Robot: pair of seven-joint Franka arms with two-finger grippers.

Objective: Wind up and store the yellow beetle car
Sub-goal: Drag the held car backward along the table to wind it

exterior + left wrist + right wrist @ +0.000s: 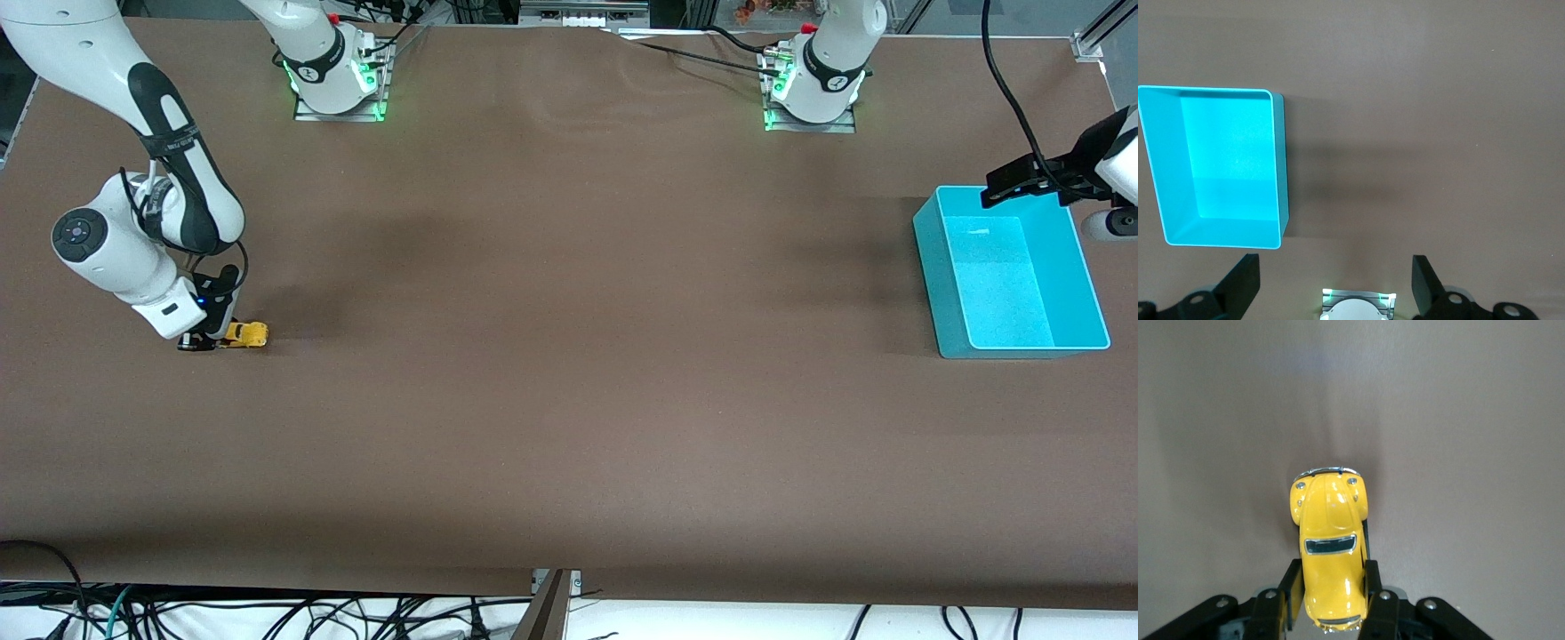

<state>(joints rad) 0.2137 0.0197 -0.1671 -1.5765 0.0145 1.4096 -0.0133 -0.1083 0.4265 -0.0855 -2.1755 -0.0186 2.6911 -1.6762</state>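
Note:
The yellow beetle car (247,334) stands on the brown table toward the right arm's end. My right gripper (209,340) is down at table level, its fingers shut on the car's rear body. In the right wrist view the car (1330,533) sits between the two black fingers of the right gripper (1333,573), with its hood pointing away from the wrist. The teal bin (929,276) stands empty toward the left arm's end. My left gripper (1013,191) hangs open and empty over the bin's edge nearest the robots' bases. In the left wrist view (1336,280) it is wide open.
The bin (1281,167) also shows empty in the left wrist view. The two arm bases (338,84) (809,93) stand along the table's edge. Cables hang below the table's front edge (356,613). Bare brown tabletop lies between car and bin.

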